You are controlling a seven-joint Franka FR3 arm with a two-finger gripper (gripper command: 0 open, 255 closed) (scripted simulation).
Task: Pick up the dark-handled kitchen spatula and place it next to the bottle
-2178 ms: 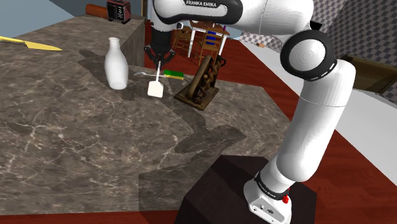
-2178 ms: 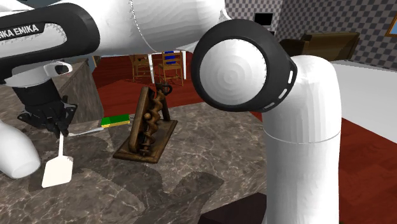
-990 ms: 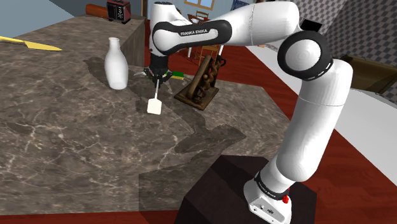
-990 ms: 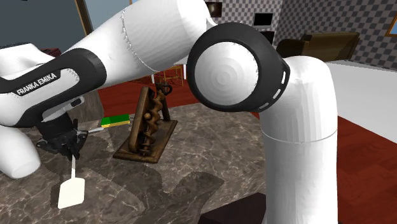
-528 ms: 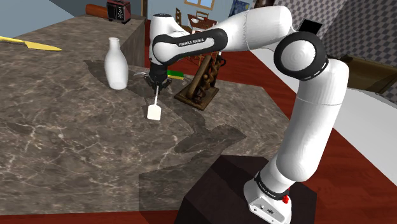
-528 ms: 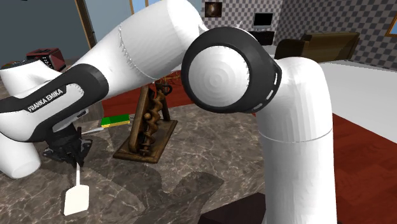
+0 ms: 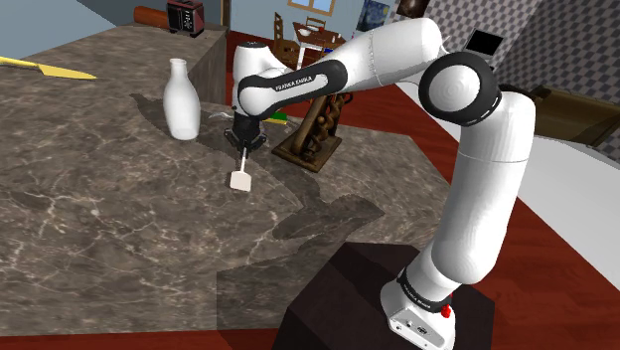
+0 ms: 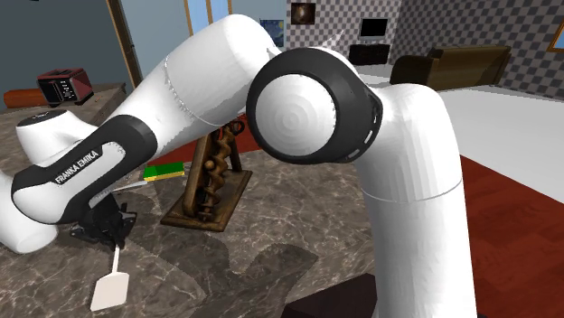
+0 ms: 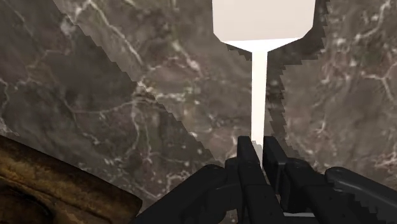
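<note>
Black gripper [image 7: 243, 145] pinched shut on the thin stem of a white spatula [image 7: 239, 176], whose blade sticks out sideways from it near the marble counter [image 7: 119, 219]. A white bottle [image 7: 181, 99] stands close beside the gripper. The narrow pinch might let the spatula swing or slip.

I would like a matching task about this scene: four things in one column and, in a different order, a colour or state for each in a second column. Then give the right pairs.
Things:
1. spatula
2. bottle
3. wooden stand
4. toaster

States:
A. red, in the background
B. white, standing upright on the counter
C. clasped by the hand, blade pointing out sideways
D. brown, on a flat base

Pairs: 1-C, 2-B, 3-D, 4-A.
</note>
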